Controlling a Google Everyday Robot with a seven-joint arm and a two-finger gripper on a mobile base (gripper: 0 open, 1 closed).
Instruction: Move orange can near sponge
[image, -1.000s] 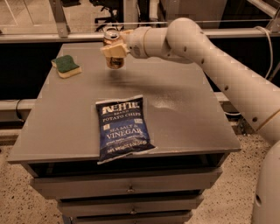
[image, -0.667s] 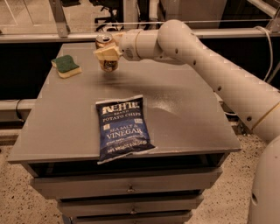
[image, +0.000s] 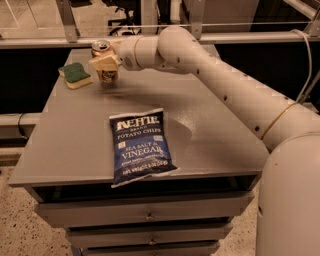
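The orange can (image: 101, 48) shows its silver top and part of its bronze side at the far left of the grey table (image: 215, 125). My gripper (image: 105, 66) is shut on the orange can, with a pale finger (image: 104, 63) across its front. The can is just right of the sponge (image: 75, 74), which lies flat with its green top up near the table's far left corner. A small gap separates can and sponge. I cannot tell whether the can's base touches the table.
A blue Kettle chip bag (image: 140, 145) lies flat near the table's front edge. My arm (image: 220, 80) reaches across the table from the right. Drawers (image: 145, 215) sit below the tabletop. A rail (image: 240, 37) runs behind the table.
My gripper has carried the orange can leftward and slightly down, from the table's far middle to just right of the sponge. The sponge and chip bag have not moved.
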